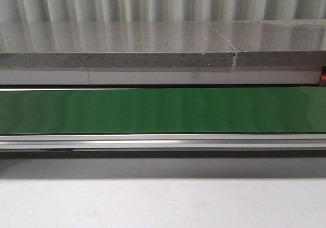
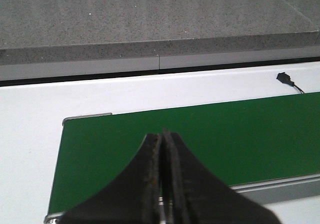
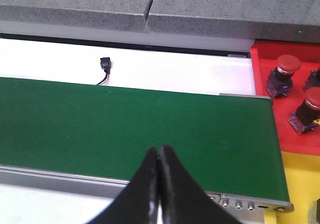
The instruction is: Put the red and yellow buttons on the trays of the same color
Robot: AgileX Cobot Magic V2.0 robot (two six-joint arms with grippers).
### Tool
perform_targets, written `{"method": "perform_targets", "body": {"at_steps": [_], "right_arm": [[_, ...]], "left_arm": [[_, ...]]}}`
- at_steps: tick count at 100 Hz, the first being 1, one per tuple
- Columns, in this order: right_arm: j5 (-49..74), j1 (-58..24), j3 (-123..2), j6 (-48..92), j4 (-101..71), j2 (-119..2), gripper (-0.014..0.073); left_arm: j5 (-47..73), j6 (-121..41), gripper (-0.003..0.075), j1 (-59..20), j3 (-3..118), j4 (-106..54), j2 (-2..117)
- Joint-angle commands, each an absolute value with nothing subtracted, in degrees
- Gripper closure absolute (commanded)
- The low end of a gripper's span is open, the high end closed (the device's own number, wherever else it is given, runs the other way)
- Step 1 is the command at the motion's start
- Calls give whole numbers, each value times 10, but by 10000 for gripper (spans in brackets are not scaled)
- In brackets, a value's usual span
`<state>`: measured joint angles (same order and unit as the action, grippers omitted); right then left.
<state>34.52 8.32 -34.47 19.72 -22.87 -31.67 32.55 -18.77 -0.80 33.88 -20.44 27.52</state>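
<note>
In the right wrist view, a red tray [image 3: 262, 79] lies past the end of the green conveyor belt [image 3: 125, 124]. Two red buttons stand on it, one [image 3: 281, 74] farther off and one [image 3: 307, 109] nearer; a third object at the frame edge is cut off. A yellow tray [image 3: 300, 184] adjoins the red one. No yellow button shows. My right gripper [image 3: 159, 149] is shut and empty above the belt's near edge. My left gripper [image 2: 163, 135] is shut and empty above the other end of the belt [image 2: 200, 139]. Neither gripper appears in the front view.
The belt [image 1: 163, 110] runs across the front view inside a metal frame [image 1: 163, 141], with a grey stone ledge [image 1: 117, 50] behind it. A small black sensor with a wire [image 3: 104, 64] sits on the white surface beside the belt, also visible as a sensor [image 2: 285, 77] from the left wrist.
</note>
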Motion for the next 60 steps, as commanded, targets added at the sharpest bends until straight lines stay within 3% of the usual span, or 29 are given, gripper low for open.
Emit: {"method": "perform_targets", "body": {"at_steps": [1,35,60], "right_arm": [[310,83,-359,204,-237,-316,713],[300,83,-350,204,-237,-316,713],[183,26,-286,204,-237,-314,713]], "left_arm": [[283,-186,740,-12,353,-218,277],[283,-186,740,-12,353,-218,277],[283,-186,740,-12,353,-218,277]]}}
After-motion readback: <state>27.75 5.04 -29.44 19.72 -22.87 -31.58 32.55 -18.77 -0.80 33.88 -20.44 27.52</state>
